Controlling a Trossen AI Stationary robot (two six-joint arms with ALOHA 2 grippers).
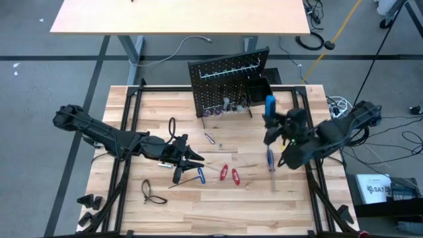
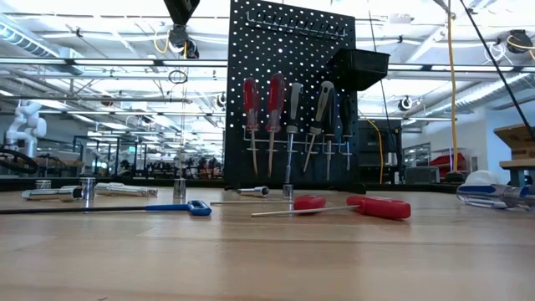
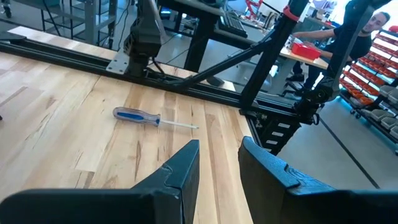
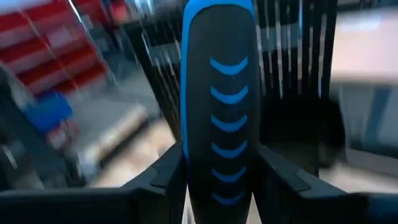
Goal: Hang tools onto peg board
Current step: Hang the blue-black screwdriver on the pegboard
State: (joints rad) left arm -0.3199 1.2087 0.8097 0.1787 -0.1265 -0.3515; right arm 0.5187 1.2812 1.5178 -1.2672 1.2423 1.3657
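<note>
My right gripper [image 4: 219,177] is clamped on a blue-and-black screwdriver [image 4: 219,99], its handle standing up between my fingers [image 4: 166,171]; the chevron marks on the grip are the only markings I can make out, no lettering. From above, that gripper [image 1: 269,129] sits just in front of the peg board [image 1: 221,82], near its right end, with the handle [image 1: 269,102] pointing toward the small black bin [image 1: 259,89]; what the bin holds I cannot tell. Below this gripper on the table lies another blue screwdriver [image 1: 270,162].

My left gripper [image 3: 217,168] is parted a little and holds nothing. Ahead of its fingers lies that blue screwdriver [image 3: 140,116] on the wood. From above, this gripper [image 1: 188,158] hovers well above the table, with the T-handle key [image 1: 195,175] just beside it and two red screwdrivers [image 1: 230,175] slightly farther out.

On the board, red [image 2: 262,109] and black-handled drivers [image 2: 309,109] hang in a row to the left of the bin [image 2: 361,67], lower down.
</note>
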